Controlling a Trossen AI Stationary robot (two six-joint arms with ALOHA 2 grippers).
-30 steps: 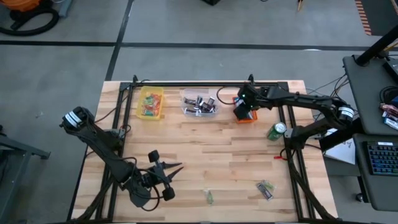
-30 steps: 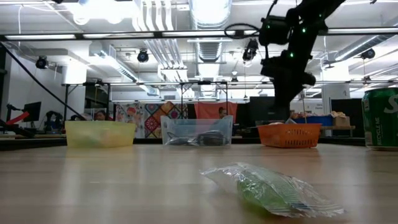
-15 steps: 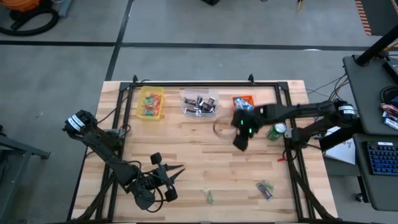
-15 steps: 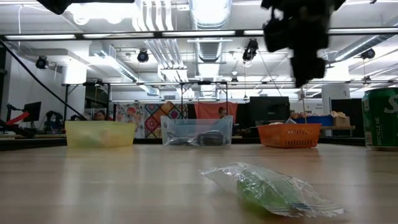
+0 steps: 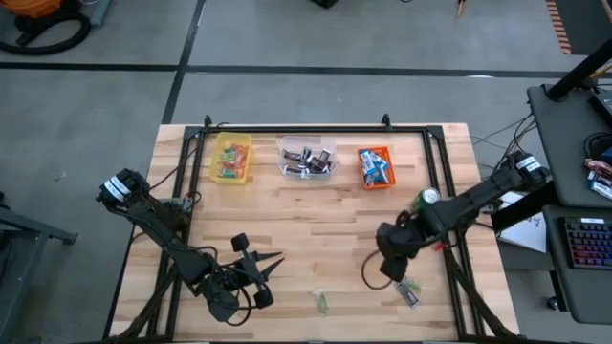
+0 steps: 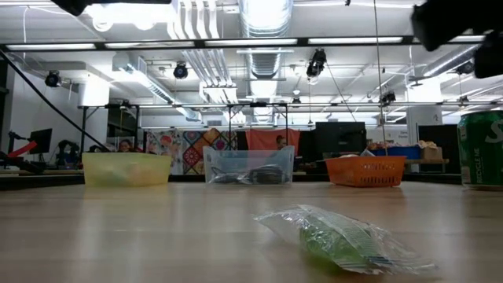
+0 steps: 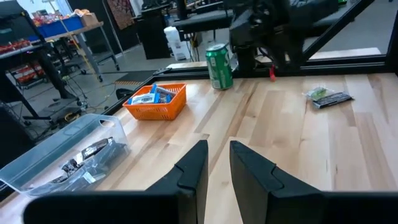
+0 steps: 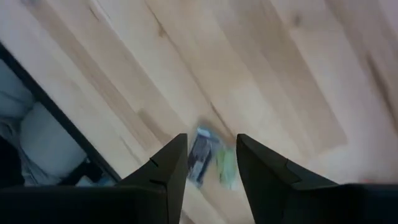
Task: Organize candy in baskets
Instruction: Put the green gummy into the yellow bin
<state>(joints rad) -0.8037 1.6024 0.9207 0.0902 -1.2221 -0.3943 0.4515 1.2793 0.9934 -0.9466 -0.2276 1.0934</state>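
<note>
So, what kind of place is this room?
Probably a robotics lab or workshop: a wooden table with a black frame stands on a concrete floor, ceiling ducts and strip lights hang above, and a keyboard desk stands beside it.

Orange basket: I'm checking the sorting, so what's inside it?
The orange basket holds blue-and-white bars, seen from above. Its walls hide how many, and anything beneath them, in the low view.

Yellow basket [image 5: 232,158], clear basket [image 5: 307,159], orange basket [image 5: 375,167] in a row, candy-filled.
</note>
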